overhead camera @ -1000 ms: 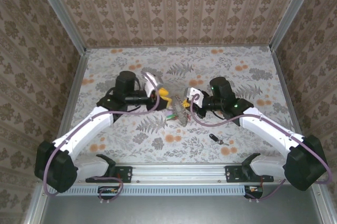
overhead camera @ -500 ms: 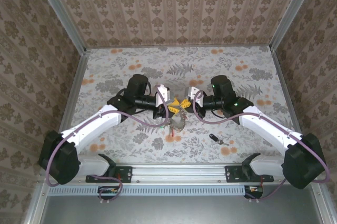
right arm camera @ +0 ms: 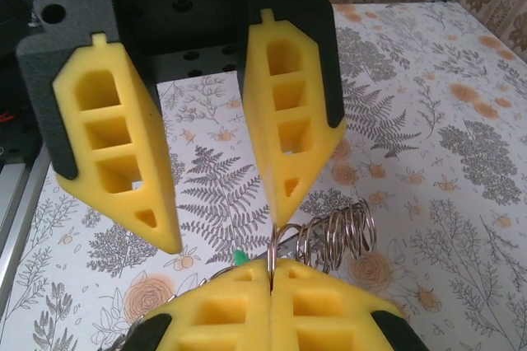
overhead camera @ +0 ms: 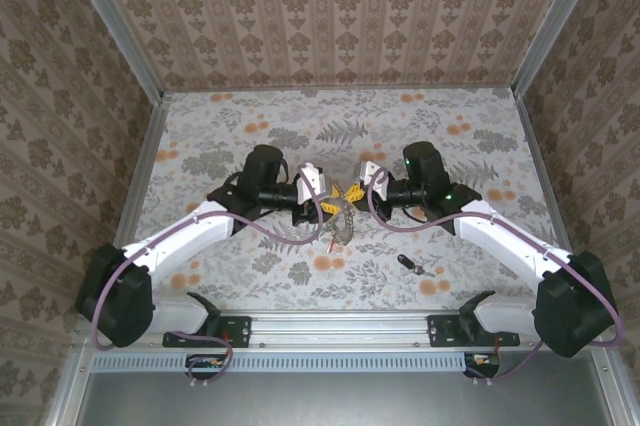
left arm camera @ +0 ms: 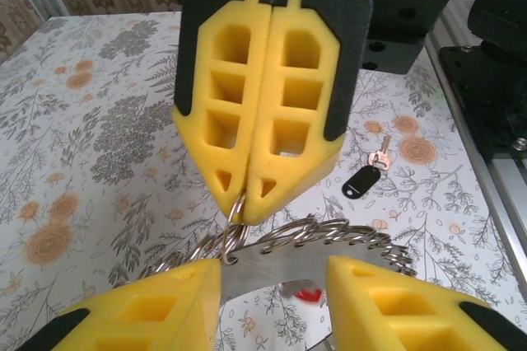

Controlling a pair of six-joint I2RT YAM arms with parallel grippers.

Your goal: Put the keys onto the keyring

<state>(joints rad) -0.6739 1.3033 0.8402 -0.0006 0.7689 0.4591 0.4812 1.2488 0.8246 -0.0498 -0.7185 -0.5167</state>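
The keyring (overhead camera: 345, 226) hangs over the table's middle, a flat metal plate rimmed with small wire loops (left arm camera: 329, 244). My right gripper (overhead camera: 352, 192) is shut on one thin loop at its top (right arm camera: 272, 273), also plain in the left wrist view (left arm camera: 244, 207). My left gripper (overhead camera: 326, 208) faces it, open, its pads astride the plate (left arm camera: 272, 277); one fingertip (right arm camera: 284, 203) touches the held loop. A red key (left arm camera: 309, 293) and a green key (right arm camera: 240, 258) peek out under the ring. A black-headed key (overhead camera: 408, 264) lies loose on the table (left arm camera: 362, 180).
The floral tabletop (overhead camera: 480, 136) is walled with patterned panels at the back and sides. A metal rail (overhead camera: 330, 326) carrying both arm bases runs along the near edge. The two arms meet at mid-table, and their cables loop over the wrists.
The left arm has swung right and lowered until its gripper meets the right gripper at the keyring. The keyring has lifted slightly. The right arm has barely moved.
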